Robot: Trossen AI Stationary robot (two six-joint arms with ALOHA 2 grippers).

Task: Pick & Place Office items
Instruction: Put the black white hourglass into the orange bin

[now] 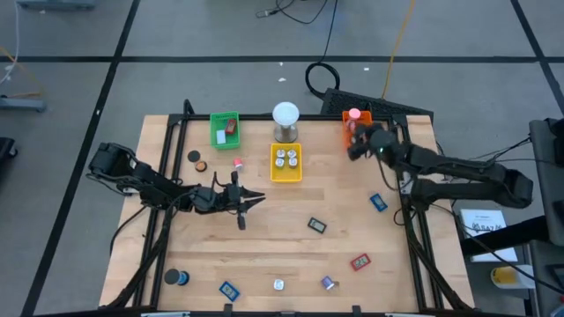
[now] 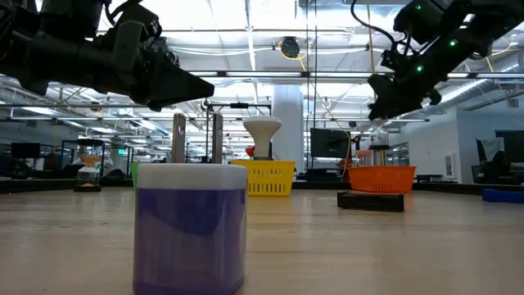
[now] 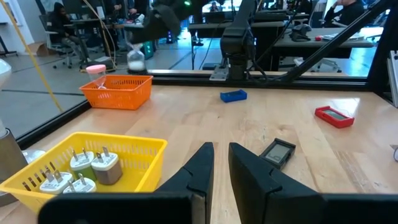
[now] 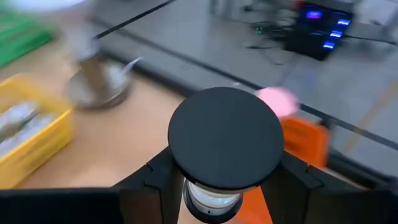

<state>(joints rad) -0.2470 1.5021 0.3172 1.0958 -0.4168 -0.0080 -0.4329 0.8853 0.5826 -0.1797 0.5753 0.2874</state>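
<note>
Grey tiled floor (image 1: pixel 79 53) surrounds the wooden table (image 1: pixel 282 238); beyond, desks and bright ceiling lights (image 2: pixel 246 16) fill an open hall.

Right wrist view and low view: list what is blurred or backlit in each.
Right wrist view: the yellow tray, metal cylinder and orange tray are smeared; the black-capped item between the right gripper fingers stays sharp. Low view: the purple plug adapter up close is soft, and both arms are dark against bright ceiling lights.
</note>
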